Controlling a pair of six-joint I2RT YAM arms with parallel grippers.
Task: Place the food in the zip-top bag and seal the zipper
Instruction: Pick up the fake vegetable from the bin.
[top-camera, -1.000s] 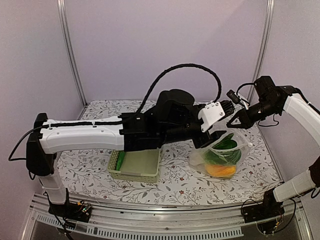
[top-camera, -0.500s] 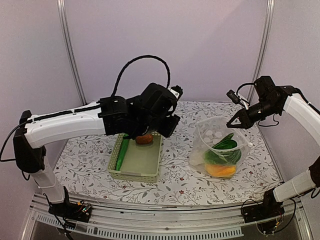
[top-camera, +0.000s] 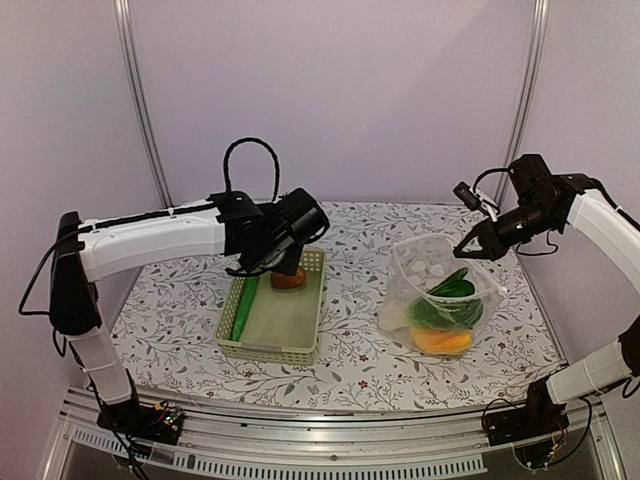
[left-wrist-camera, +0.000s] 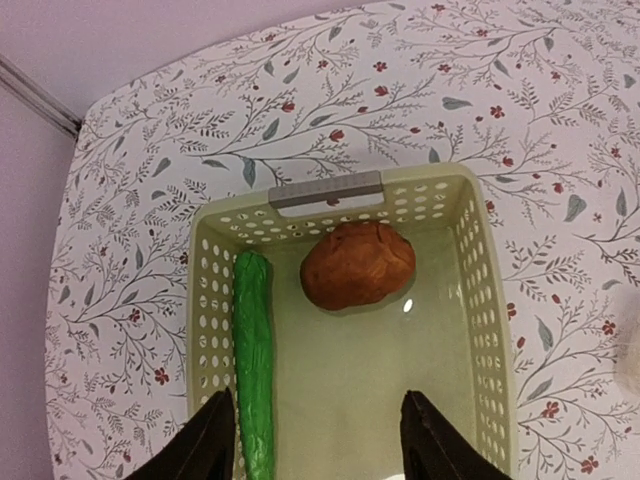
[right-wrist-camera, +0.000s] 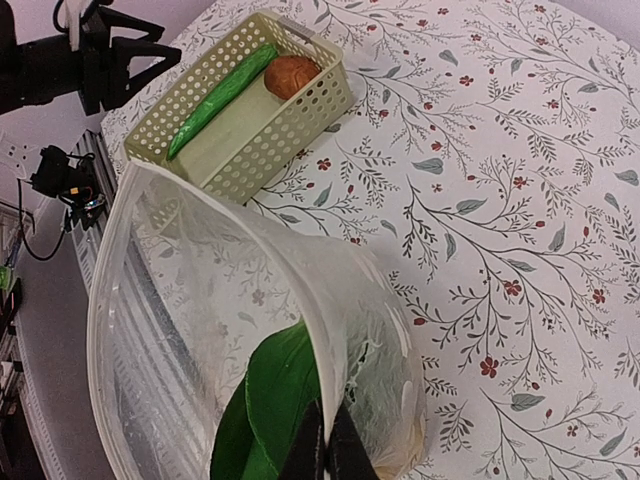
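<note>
The clear dotted zip-top bag (top-camera: 440, 300) stands open at the right with green (top-camera: 447, 292) and orange (top-camera: 441, 341) toy food inside. My right gripper (top-camera: 468, 250) is shut on the bag's upper rim, where the zipper strip (right-wrist-camera: 260, 225) runs, and holds it up; its fingers pinch the plastic in the right wrist view (right-wrist-camera: 328, 450). A reddish-brown potato (left-wrist-camera: 357, 264) and a long green cucumber (left-wrist-camera: 254, 360) lie in the pale green basket (left-wrist-camera: 480, 300). My left gripper (left-wrist-camera: 320, 450) is open and empty above the basket, also seen from above (top-camera: 283, 262).
The basket (top-camera: 270, 350) sits at the middle left of the floral tablecloth (top-camera: 350, 370). Metal frame posts (top-camera: 140, 100) stand at the back corners. The left arm's cable (top-camera: 245, 150) loops above its wrist.
My left arm has drawn back from the bag's mouth to the left and now hovers over the basket, open. The right gripper and bag have stayed put.
</note>
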